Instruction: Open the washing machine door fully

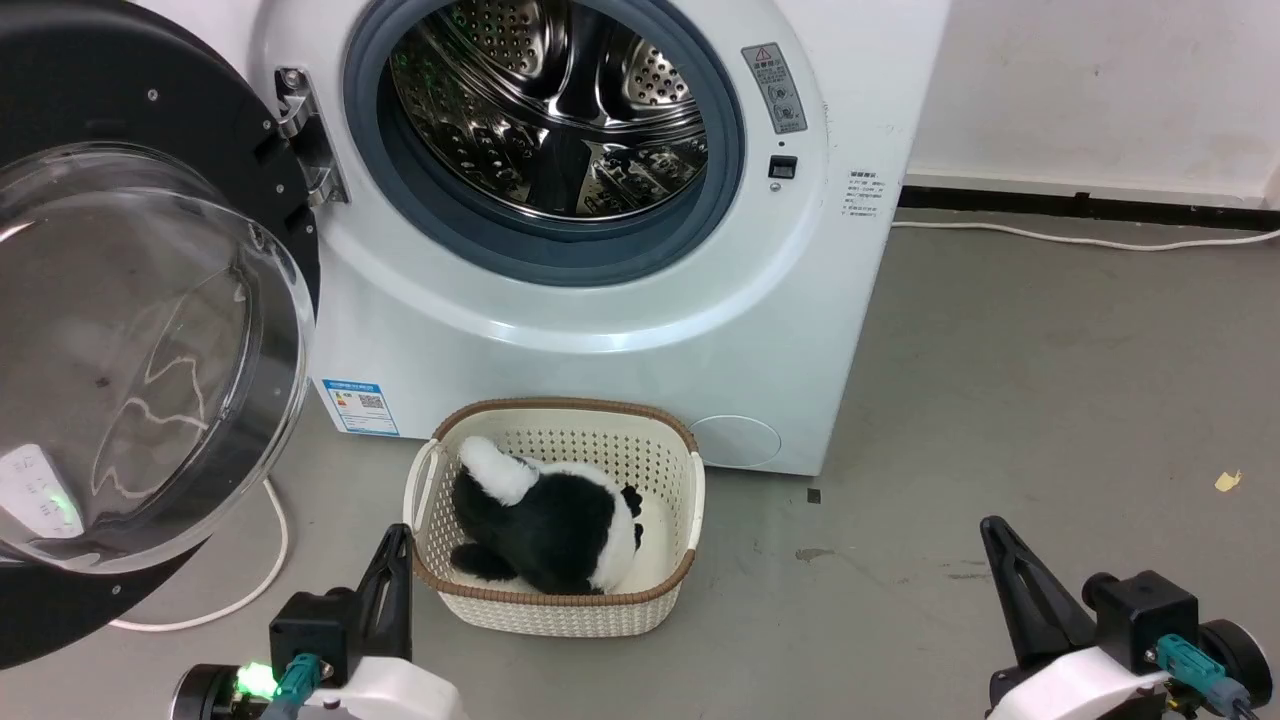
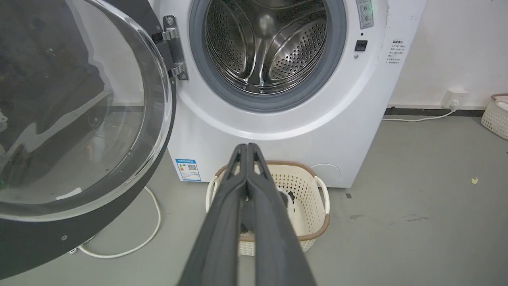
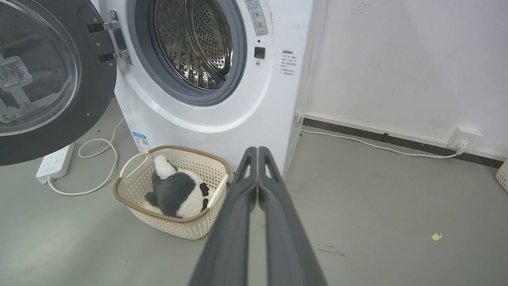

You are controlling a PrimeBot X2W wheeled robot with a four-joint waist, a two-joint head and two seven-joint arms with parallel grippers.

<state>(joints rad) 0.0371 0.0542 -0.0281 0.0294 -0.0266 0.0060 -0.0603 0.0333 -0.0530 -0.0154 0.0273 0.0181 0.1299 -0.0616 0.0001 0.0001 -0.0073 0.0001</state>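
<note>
**Nearest: left claw [image 1: 400,535] and right claw [image 1: 990,525], both pressed together; washing machine door [image 1: 150,350] swung wide**

The washing machine door hangs out on its hinge [image 1: 305,135] at the machine's left side. Its inner face is turned toward the head camera, with the clear glass bowl bulging forward inside the glossy black rim. It stands well clear of the opening. The steel drum [image 1: 545,110] and its grey gasket [image 1: 560,255] are fully exposed. The white machine body [image 1: 620,350] carries an energy label [image 1: 360,405] at its lower left.

On the floor [image 1: 1000,400] just in front of the machine sits a cream basket [image 1: 560,405] with a brown rim. A black-and-white plush toy [image 1: 550,520] lies inside it. A white cable [image 1: 265,560] loops on the floor below the door. The right wrist view shows it running to a power strip [image 3: 53,163]. A small yellow scrap [image 1: 1228,481] lies on the floor to the right.

The left claw sits low, just left of the basket and apart from the door. Its fingers meet along their length in its wrist view and hold nothing. The right claw is low on the right, well apart from the machine. Its fingers likewise touch and hold nothing.
</note>
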